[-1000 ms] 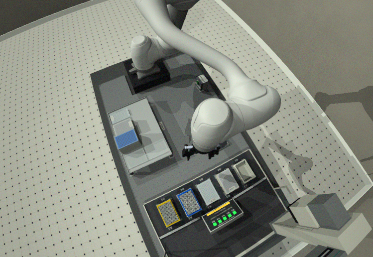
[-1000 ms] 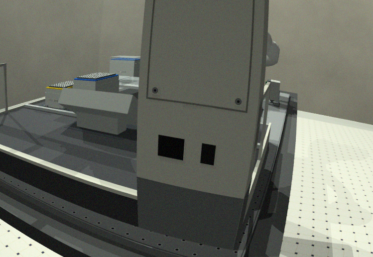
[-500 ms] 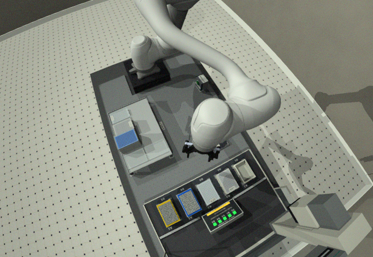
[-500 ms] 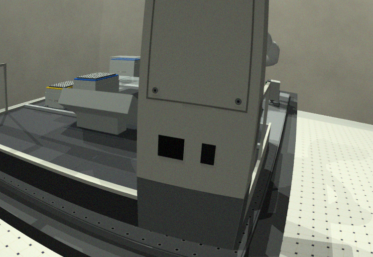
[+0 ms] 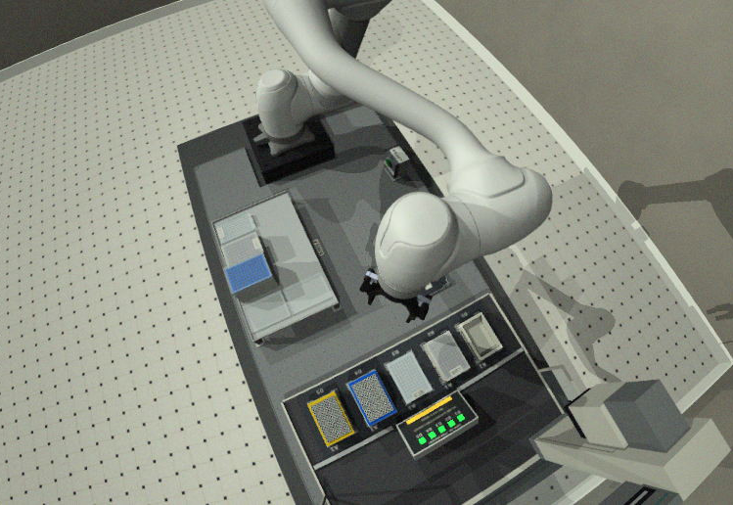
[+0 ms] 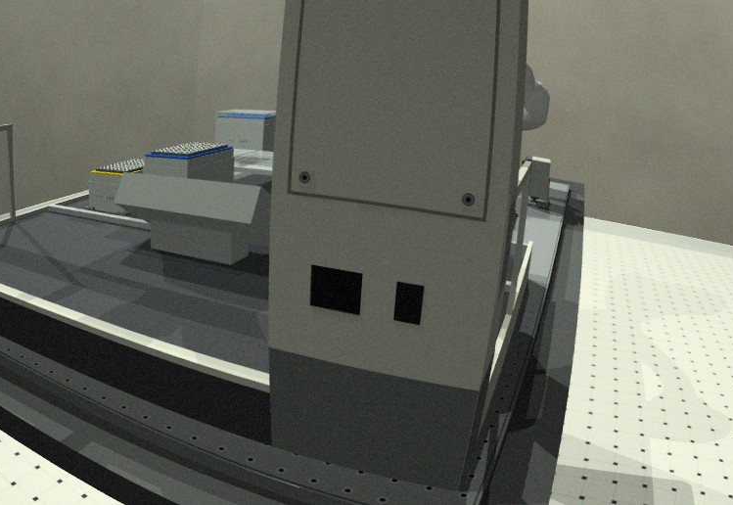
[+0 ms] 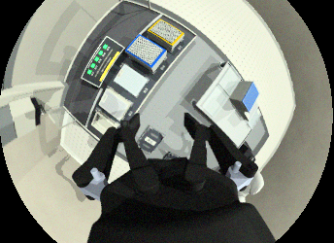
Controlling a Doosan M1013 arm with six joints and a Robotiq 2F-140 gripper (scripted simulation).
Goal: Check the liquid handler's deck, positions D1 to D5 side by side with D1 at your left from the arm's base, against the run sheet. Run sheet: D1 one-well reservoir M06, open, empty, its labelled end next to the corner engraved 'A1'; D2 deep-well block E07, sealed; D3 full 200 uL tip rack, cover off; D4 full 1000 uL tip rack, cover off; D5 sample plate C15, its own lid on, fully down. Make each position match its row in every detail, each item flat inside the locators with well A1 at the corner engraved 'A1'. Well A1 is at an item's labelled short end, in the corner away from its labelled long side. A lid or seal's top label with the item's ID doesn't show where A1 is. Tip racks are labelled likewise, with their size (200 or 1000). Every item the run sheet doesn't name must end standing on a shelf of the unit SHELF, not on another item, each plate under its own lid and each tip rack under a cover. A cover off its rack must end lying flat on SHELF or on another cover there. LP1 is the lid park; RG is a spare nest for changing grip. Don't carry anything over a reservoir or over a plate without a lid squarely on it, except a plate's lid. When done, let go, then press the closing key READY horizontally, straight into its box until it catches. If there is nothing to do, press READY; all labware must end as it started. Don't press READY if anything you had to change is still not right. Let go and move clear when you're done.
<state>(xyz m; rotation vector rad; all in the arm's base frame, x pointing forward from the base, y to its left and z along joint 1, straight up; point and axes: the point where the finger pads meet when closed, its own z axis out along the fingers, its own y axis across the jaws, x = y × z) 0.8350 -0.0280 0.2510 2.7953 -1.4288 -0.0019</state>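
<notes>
My gripper [image 5: 395, 299] hangs above the bench between the shelf unit and the deck; in the wrist view its fingers stand apart with nothing between them. The deck row holds, from right to left in the overhead view, an open reservoir [image 5: 479, 336], a sealed-looking block [image 5: 445, 355], a pale flat-topped plate [image 5: 407, 376], a blue-rimmed tip rack [image 5: 371, 398] and a yellow-rimmed tip rack [image 5: 331, 417], both racks uncovered. The wrist view shows the same row: the yellow rack [image 7: 166, 31], the blue rack [image 7: 147, 50], the plate [image 7: 131, 81]. The labels are too small to read.
The shelf unit [image 5: 278, 261] holds a blue-topped covered rack [image 5: 248, 273] and two pale items [image 5: 237, 238] behind it. A small key box [image 5: 396, 159] stands near the arm's base. A panel with green lights [image 5: 436, 424] sits before the deck. A tall grey column [image 6: 390, 238] blocks the exterior view.
</notes>
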